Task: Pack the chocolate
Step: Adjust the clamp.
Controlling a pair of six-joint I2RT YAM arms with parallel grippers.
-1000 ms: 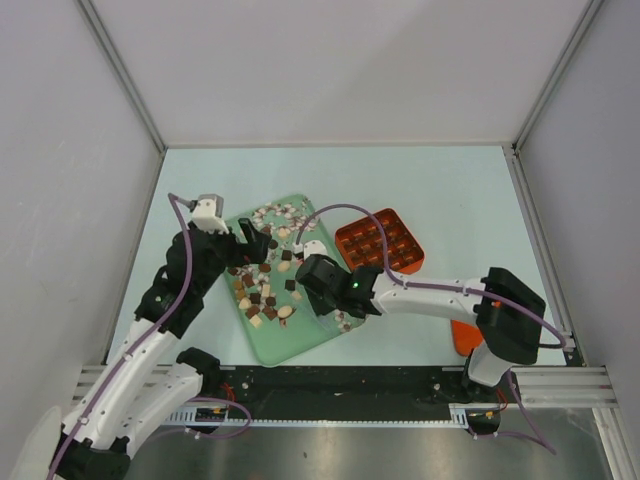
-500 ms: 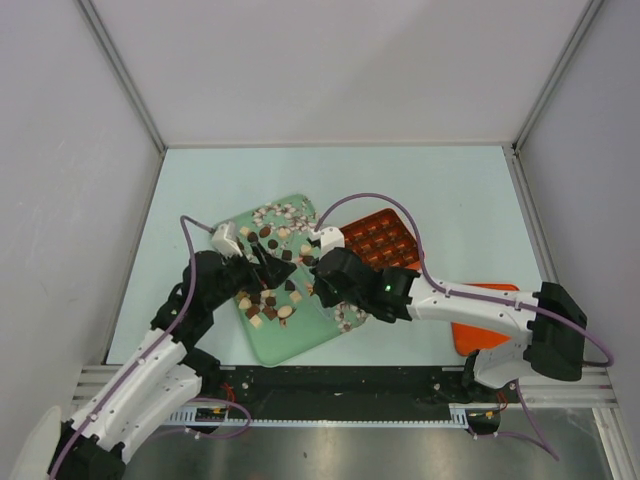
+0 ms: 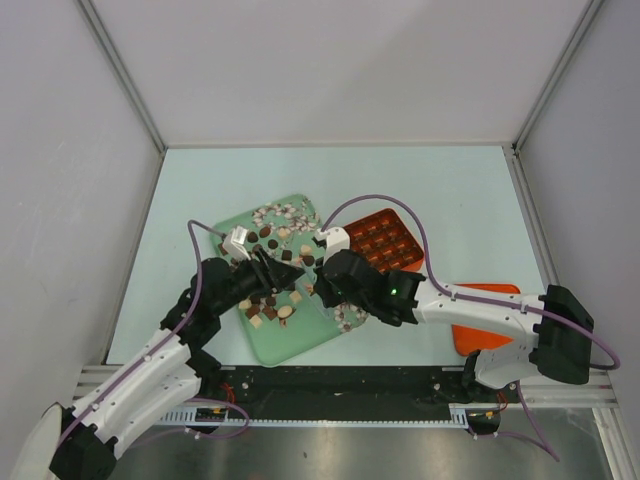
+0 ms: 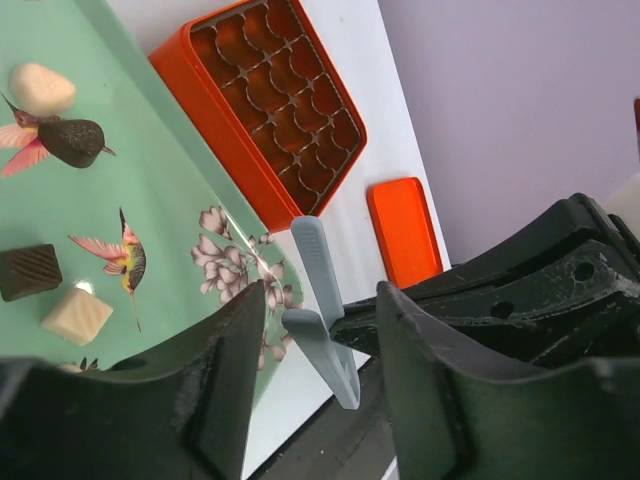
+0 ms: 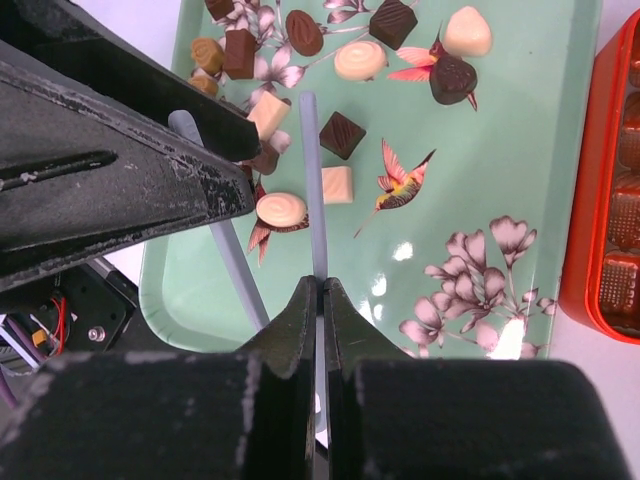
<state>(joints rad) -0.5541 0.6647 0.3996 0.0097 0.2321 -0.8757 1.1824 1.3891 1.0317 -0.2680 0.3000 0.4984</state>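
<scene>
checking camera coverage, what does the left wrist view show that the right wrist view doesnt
Only left wrist: the orange lid on the table and the full grid of the orange box. Only right wrist: more of the chocolate. Both: the green tray, the tweezers, some chocolate, part of the box.

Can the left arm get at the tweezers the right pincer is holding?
Likely yes: the tweezers, clamped in the right pincer, sit in the gap between the parted jaws of the left pincer, with nothing blocking.
</scene>
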